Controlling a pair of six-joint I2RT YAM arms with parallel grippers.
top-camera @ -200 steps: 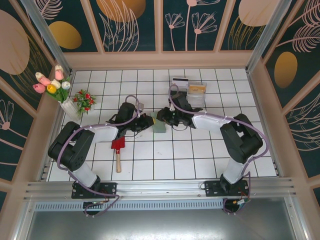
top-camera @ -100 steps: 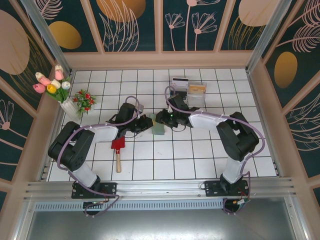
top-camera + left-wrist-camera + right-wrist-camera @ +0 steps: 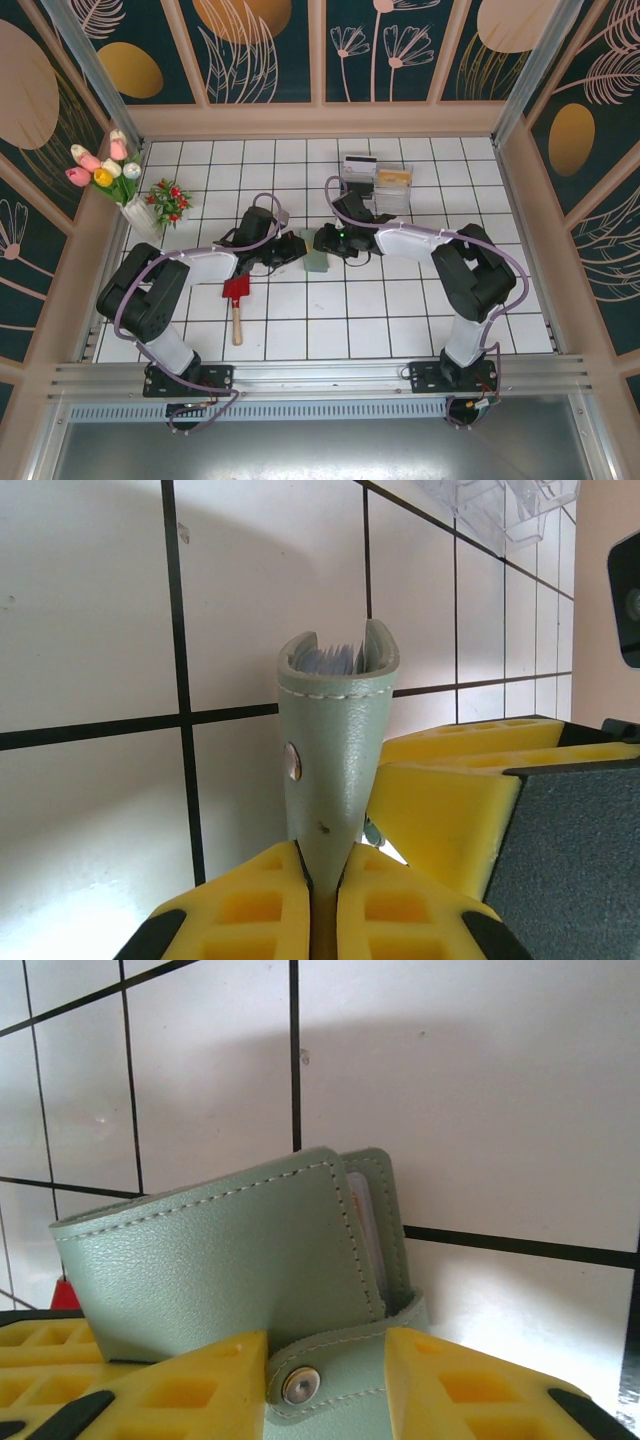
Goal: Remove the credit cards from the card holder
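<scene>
Left gripper (image 3: 297,247): clamps tight on the near edge of the card holder (image 3: 330,760), a yellow finger pressed flat to each face.
Card holder: grey-green with white stitching, folded over. Juts straight out from the left gripper's fingertips, rounded end farthest from them, and sits between the two grippers where they meet nose to nose.
Right gripper (image 3: 322,240): jaws part-way apart, yellow fingers (image 3: 150,1380) set to either side of the holder's snap strap (image 3: 300,1385). Cannot tell whether they squeeze it or only flank it.
Inside the fold: thin blue-grey layers at the open end in the left wrist view and a pale sliver with an orange touch in the right wrist view. Too little showing to tell card from lining.
Credit cards (image 3: 393,178): one tan-gold and one white with a black stripe, at the clear boxes (image 3: 378,190) beyond the right gripper, apart from the holder.
Trowel (image 3: 236,300): red blade, wooden handle, flat on the white tiled surface (image 3: 400,320) on the near side of the left gripper, apart from it.
Tulip vase (image 3: 120,190): far out to the left of the left gripper, at the surface's edge, with a small red-flowered plant (image 3: 168,200) just beside it.
</scene>
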